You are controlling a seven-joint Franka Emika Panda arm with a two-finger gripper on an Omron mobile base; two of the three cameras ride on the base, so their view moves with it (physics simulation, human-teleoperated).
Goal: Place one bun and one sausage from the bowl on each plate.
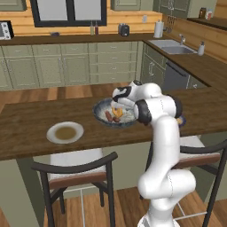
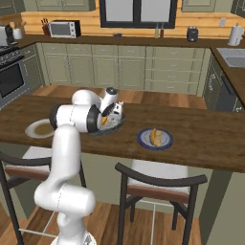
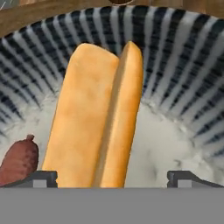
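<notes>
One golden split bun (image 3: 94, 118) lies between the tool's (image 3: 111, 177) spread fingers in the blue-grey bowl (image 3: 183, 57), reddish-brown sausage (image 3: 18, 159) alongside; white tan-centred plate (image 1: 65, 132) awaits both.

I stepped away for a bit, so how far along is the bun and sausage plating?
Partly done. The blue-rimmed plate right of the bowl already carries a bun; I can't make out a sausage on it. The white plate holds no food. In hand: the open gripper sits over a bun in the bowl, with a sausage beside it, nothing gripped yet. Left: fill the white plate and complete the other.
</notes>
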